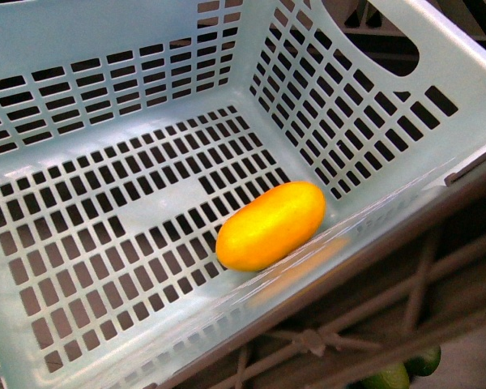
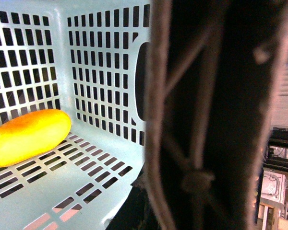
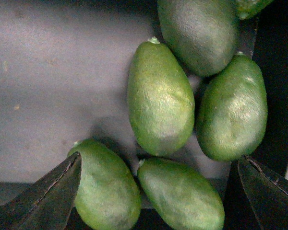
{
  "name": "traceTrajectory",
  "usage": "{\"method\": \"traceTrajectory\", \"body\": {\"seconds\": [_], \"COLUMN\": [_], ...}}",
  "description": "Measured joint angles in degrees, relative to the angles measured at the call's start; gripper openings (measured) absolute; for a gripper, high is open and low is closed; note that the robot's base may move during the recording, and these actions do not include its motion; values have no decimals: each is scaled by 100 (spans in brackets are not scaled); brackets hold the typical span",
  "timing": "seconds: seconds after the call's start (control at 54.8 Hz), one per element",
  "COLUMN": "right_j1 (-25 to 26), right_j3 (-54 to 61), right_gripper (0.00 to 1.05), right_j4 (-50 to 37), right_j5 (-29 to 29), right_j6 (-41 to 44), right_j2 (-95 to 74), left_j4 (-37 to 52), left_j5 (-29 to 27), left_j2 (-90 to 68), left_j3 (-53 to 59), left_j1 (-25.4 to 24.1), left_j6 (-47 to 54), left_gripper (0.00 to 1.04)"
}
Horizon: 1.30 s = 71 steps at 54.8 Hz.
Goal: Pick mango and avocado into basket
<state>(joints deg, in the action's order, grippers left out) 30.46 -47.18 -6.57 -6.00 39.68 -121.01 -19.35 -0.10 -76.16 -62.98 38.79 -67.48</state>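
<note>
The pale turquoise basket (image 1: 105, 73) fills the front view, tilted, with its brown handle (image 1: 373, 320) folded along the near rim. The yellow-orange mango (image 1: 271, 225) lies on the slotted base against the near wall. In the left wrist view the mango (image 2: 29, 136) shows inside the basket (image 2: 101, 57), and the handle (image 2: 197, 120) is blurred and very close. My left gripper is shut on the basket; its fingers are hidden. Several green avocados lie below my open right gripper (image 3: 158, 201). Two avocados lie between its fingertips (image 3: 48, 201), untouched.
The avocados rest on a grey tray floor (image 3: 48, 86) with a dark wall (image 3: 278, 96) beside them. Two more green fruits (image 1: 405, 371) peek out under the basket's handle in the front view. Shelving (image 2: 278, 182) shows past the handle.
</note>
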Motion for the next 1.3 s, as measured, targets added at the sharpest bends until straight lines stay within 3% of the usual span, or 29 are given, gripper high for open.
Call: {"method": "traceTrajectory", "body": {"seconds": [0.365, 1.296], "right_j1": [-450, -446], "right_j3": [-841, -1561], "right_gripper": [96, 96], "right_j4": [195, 367], "right_j5": [-48, 85], "right_j6": [-457, -1003], "right_j2": [-879, -1766], "left_j4": [0, 0], "left_j5": [7, 0], "left_j2": [2, 0], "left_j3": [0, 0], "left_j1": [0, 0], "left_j6": [0, 0], "left_gripper": [4, 4]}}
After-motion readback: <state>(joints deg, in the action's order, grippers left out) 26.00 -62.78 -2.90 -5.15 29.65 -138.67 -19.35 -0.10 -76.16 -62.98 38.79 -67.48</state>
